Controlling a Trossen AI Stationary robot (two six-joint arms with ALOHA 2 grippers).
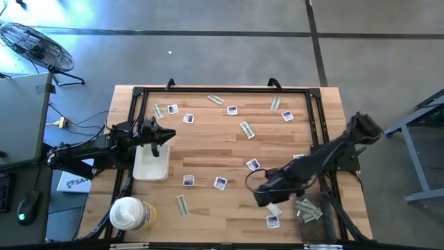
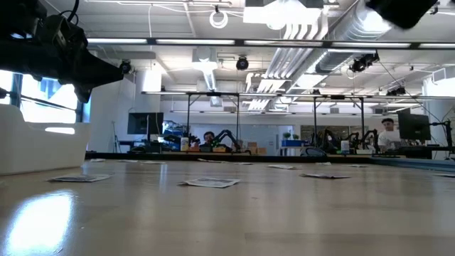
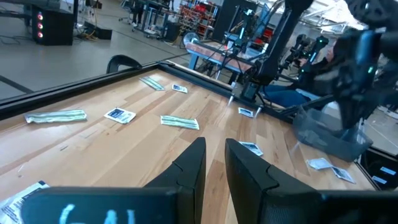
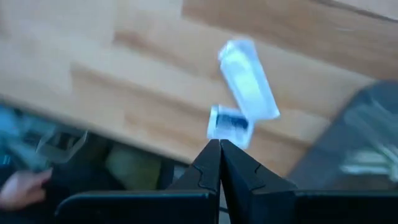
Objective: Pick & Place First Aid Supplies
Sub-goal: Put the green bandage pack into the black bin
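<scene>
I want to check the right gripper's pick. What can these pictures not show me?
- High view: right gripper hides what is under it.
- Right wrist view: blurred; the shut fingers are above a white packet, but a grip on anything else is not certain.
- Low view: the right gripper is not seen.
- All views: packet print too small.

My two dark fingers [image 4: 219,163] are pressed together, tips meeting with no gap between them. Below those tips is a small white square packet with dark blue print [image 4: 229,124]; it lies on the table, and I am not touching it. A pale, blurred, longer packet [image 4: 249,81] lies tilted just beyond it, overlapping its upper corner. Both show against the light wooden tabletop [image 4: 124,81]. A dark grey surface [image 4: 360,143] takes up one side, and blurred dark shapes lie past the tabletop's edge.
</scene>
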